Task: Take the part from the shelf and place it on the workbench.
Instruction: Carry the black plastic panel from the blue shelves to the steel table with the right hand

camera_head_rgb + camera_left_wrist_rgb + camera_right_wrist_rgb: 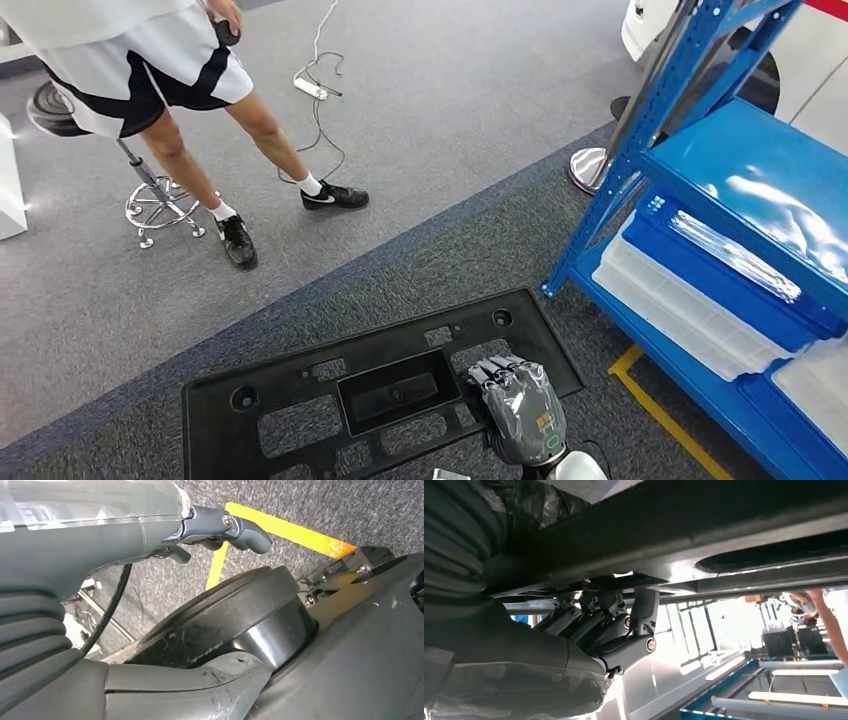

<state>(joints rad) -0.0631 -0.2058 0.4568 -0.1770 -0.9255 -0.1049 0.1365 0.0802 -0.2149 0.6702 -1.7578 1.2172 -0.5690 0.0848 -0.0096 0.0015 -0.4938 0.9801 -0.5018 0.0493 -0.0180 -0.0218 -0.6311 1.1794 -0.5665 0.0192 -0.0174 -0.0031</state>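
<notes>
Right hand [520, 405] grips a long black plastic panel [330, 395] at a cut-out just right of its central recess; panel held flat above grey carpet [430, 120], beside the blue shelf [745, 165]. Left hand [220, 527] hangs near the floor, fingers loosely curled, holding nothing.

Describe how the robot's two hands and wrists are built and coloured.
The right hand has a grey shell under clear plastic film, dark jointed fingers with silver screws, and a small green-and-orange sticker. The left hand has a grey ribbed wrist cover, dark grey fingers and a black cable.
</notes>
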